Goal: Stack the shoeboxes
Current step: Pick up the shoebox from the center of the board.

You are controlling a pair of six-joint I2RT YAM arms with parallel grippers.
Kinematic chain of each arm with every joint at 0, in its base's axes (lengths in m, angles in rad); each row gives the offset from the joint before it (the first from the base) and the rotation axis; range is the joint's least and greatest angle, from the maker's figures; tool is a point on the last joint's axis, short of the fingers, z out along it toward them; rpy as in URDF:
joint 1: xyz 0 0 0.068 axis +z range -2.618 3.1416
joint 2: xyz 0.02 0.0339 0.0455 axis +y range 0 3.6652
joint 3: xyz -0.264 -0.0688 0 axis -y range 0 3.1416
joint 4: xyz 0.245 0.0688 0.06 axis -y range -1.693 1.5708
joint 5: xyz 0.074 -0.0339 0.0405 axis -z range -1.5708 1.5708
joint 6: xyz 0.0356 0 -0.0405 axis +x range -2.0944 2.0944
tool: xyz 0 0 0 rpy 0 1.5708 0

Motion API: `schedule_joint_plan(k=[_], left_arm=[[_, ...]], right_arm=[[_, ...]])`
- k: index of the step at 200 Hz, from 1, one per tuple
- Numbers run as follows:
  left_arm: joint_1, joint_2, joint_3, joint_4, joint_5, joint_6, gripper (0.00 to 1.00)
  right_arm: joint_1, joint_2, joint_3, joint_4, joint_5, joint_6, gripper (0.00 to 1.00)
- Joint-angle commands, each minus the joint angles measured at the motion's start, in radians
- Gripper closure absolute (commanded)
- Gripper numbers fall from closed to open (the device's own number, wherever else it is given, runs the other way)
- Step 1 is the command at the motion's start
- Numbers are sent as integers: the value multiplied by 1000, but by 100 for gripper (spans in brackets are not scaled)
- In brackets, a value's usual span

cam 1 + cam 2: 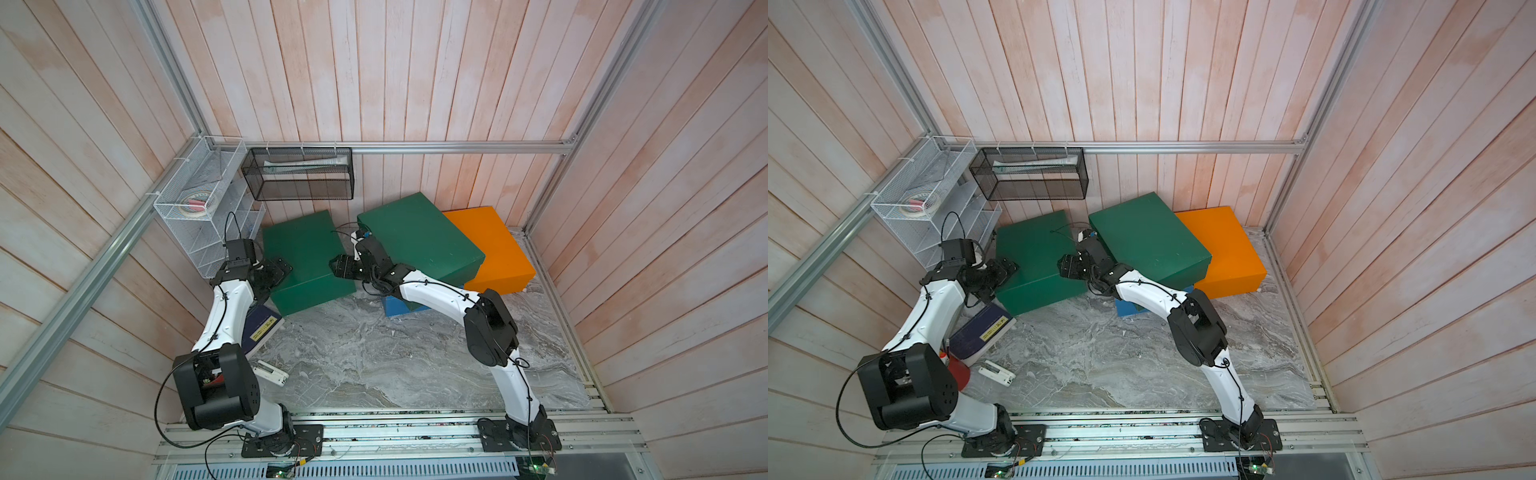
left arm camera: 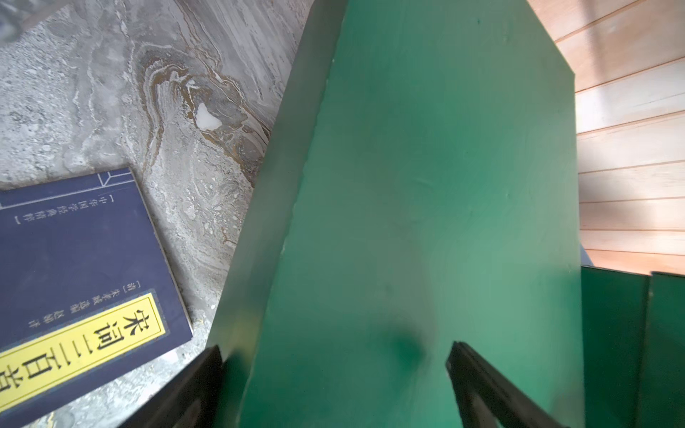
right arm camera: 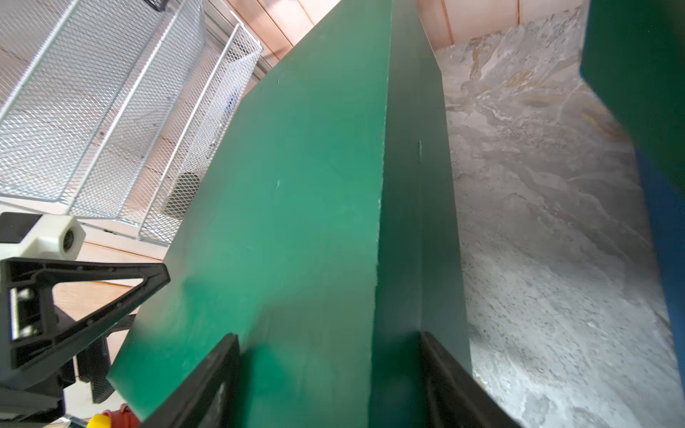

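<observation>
A dark green shoebox [image 1: 305,249] rests on the marble floor at the back left. My left gripper [image 1: 282,268] stands open at its left end; in the left wrist view the fingers [image 2: 202,381] straddle that box's top edge [image 2: 407,185]. My right gripper [image 1: 336,266] is at the box's right end, shut across the edge between lid and side wall [image 3: 315,222]. A second green shoebox [image 1: 419,239] lies tilted on the blue shoebox [image 1: 395,306], which is mostly hidden. The orange shoebox [image 1: 494,249] stands at the back right.
A navy book with a yellow label [image 1: 262,328] lies by the left arm, close to the green box. A white wire rack [image 1: 199,199] and a black mesh basket [image 1: 299,172] hang at the back left. A small white object [image 1: 270,372] lies on the floor. Wooden walls surround everything.
</observation>
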Motion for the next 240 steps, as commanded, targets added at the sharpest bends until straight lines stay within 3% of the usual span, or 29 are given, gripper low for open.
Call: schedule_joint_plan(k=[1, 141, 240], left_arm=[[-45, -40, 58, 51, 148, -39, 2], [-49, -178, 107, 7, 205, -98, 2], [-50, -308, 50, -39, 221, -114, 2]], right_arm=[[67, -32, 49, -21, -124, -56, 26], [114, -120, 73, -120, -95, -108, 27], [185, -225, -65, -92, -47, -90, 27]])
